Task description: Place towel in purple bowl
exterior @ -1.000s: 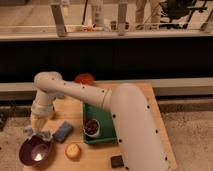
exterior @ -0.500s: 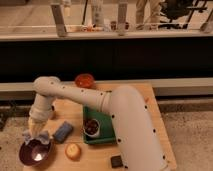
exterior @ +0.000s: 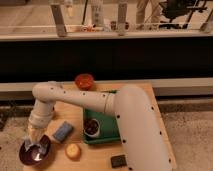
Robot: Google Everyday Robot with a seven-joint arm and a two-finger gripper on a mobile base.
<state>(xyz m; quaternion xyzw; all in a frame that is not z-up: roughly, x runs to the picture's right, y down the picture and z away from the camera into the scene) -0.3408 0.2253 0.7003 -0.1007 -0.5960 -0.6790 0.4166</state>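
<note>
The purple bowl [exterior: 26, 156] sits at the front left corner of the wooden table [exterior: 142, 95]. My gripper [exterior: 34, 140] points down just over the bowl. It is opening to let go of the towel [exterior: 36, 146], a pale grey-blue bunch of cloth. The towel reaches from the fingertips into the bowl and its lower end touches the inside. The white arm [exterior: 80, 97] reaches in from the lower right across the table.
A blue sponge [exterior: 62, 131] lies right of the bowl, with an orange round item [exterior: 73, 151] in front of it. A green tray [exterior: 111, 134] holds a small bowl of dark food [exterior: 91, 127]. A red bowl [exterior: 84, 80] stands at the back. A black block [exterior: 118, 160] lies near the front edge.
My gripper has moved down and slightly forward with the towel, from above the bowl's back rim into the bowl. The other objects have not moved.
</note>
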